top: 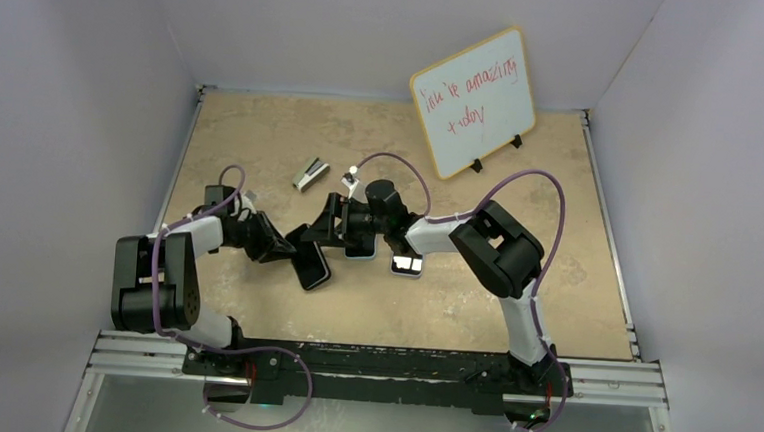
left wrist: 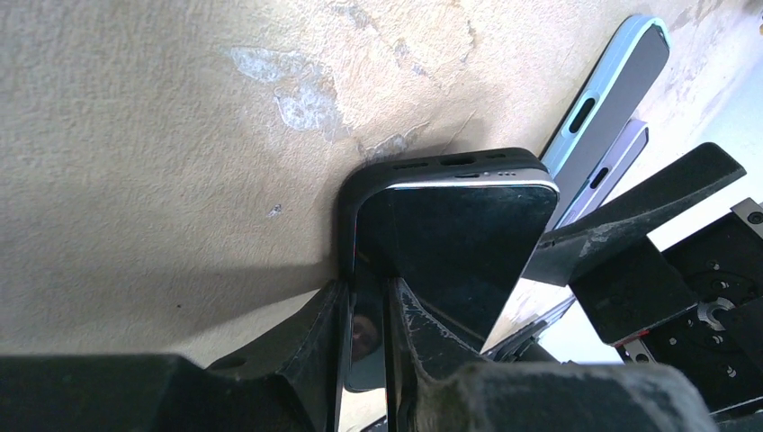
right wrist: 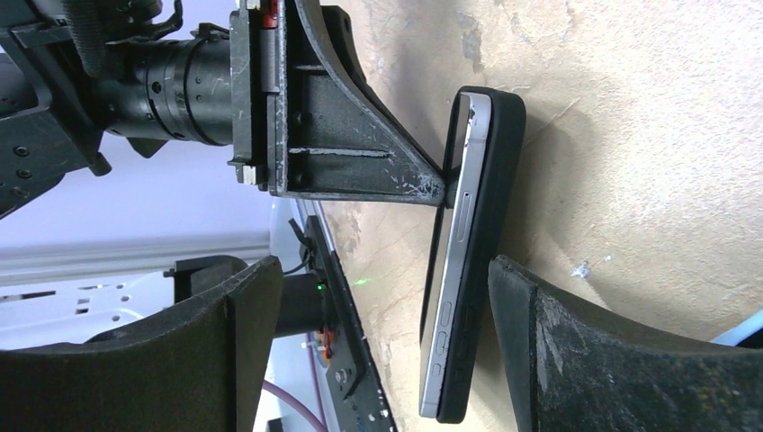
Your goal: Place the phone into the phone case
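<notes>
A small whiteboard (top: 473, 99) with red handwriting stands tilted on black feet right of centre on the tan table (top: 262, 139) — close to the back wall. A small grey object (top: 310, 174) lies left of centre, too small to identify. Mid-table lies a blue-cased phone (left wrist: 612, 85) — a lavender phone (left wrist: 619, 162) just beside it.

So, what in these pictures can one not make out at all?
Left wrist view: the near end of the phone and black case, hidden behind the left gripper clamped on them.
Right wrist view: the phone's screen, seen only edge-on; the case's back faces away.
Top view: whether the phone sits fully in the case; too small.
Top view: the small grey object; too small to name.
</notes>
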`<action>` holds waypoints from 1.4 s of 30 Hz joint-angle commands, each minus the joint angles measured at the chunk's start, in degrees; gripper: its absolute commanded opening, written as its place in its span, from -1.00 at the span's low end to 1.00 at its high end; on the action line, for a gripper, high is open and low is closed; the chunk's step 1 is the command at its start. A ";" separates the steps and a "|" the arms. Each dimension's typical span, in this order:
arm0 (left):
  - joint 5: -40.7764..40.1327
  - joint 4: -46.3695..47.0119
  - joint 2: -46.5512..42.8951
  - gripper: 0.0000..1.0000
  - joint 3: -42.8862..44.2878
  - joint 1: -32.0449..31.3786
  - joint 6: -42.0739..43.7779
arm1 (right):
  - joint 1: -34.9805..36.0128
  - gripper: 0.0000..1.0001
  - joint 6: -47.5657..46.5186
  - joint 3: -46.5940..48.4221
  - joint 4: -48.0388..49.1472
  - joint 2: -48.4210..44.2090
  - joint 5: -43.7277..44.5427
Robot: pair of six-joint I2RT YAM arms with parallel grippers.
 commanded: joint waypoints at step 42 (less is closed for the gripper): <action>-0.73 1.57 -1.48 -0.54 1.11 -0.51 -0.03 | 3.71 0.36 -5.20 4.69 -5.84 -1.10 0.10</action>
